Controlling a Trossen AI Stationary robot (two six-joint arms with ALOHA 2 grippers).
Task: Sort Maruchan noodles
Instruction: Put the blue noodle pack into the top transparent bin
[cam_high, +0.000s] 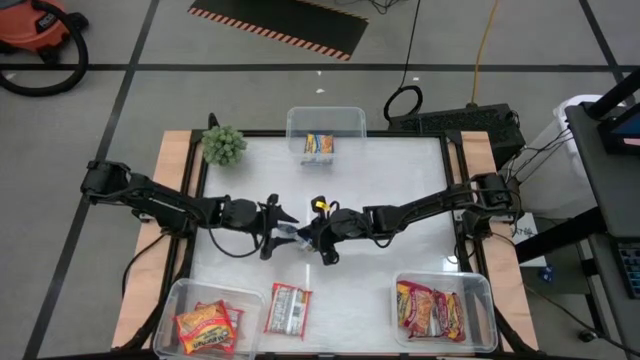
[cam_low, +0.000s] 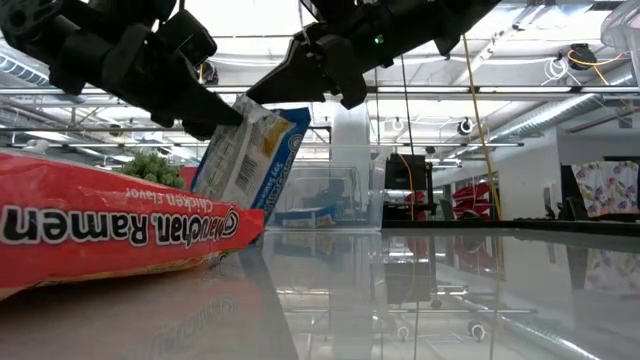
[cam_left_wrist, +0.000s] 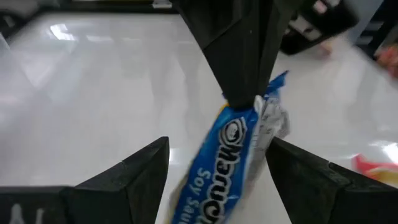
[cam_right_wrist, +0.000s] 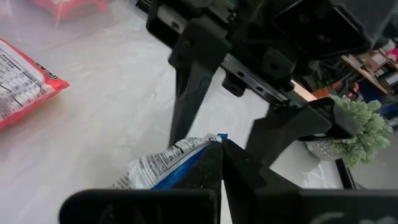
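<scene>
A blue-and-white crinkly plastic noodle packet (cam_low: 250, 150) is held above mid-bench, pinched at its top edge by the right gripper (cam_high: 318, 238), jaws clenched on it. The left gripper (cam_high: 278, 230) is spread wide around the packet's lower part, nothing gripped. The handover looks incomplete. Risk: if the right is released before the left is closed, the packet is likely dropped; a thin-edge pinch could slip. A red-and-white packet (cam_high: 288, 309) is seen lying near the front edge.

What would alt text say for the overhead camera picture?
Two dark robot arms meet mid-table, the right pincer shut on a blue-and-white noodle packet and the left pincer open around it. Three clear tubs hold other packets.
</scene>
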